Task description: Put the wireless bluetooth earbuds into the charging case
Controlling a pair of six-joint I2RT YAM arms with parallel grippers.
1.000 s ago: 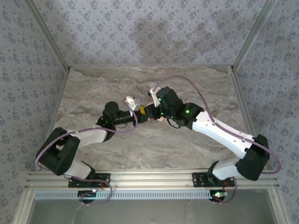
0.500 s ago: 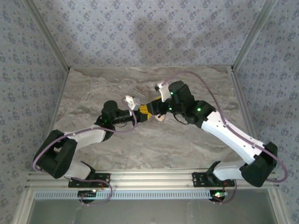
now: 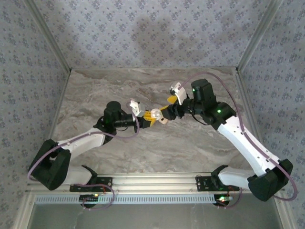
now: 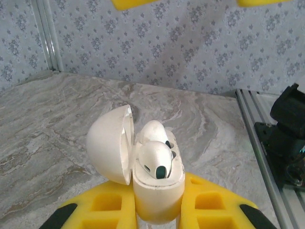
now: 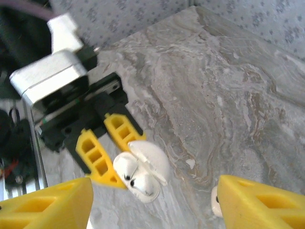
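At the middle of the table point(image 3: 86, 95), the left gripper point(image 3: 151, 116) pinches the open charging case point(image 4: 159, 191), earbuds point(image 4: 155, 157) seated inside. The right gripper point(image 3: 166, 112) hangs spread just right of it.

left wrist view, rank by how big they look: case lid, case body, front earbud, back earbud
1. case lid and case body: look about alike, not ranked
2. front earbud
3. back earbud, partly hidden behind the front one, so it may only look smaller

Glossy, smooth white plastic charging case point(image 4: 158, 191); matt marble-patterned table point(image 4: 52, 124)
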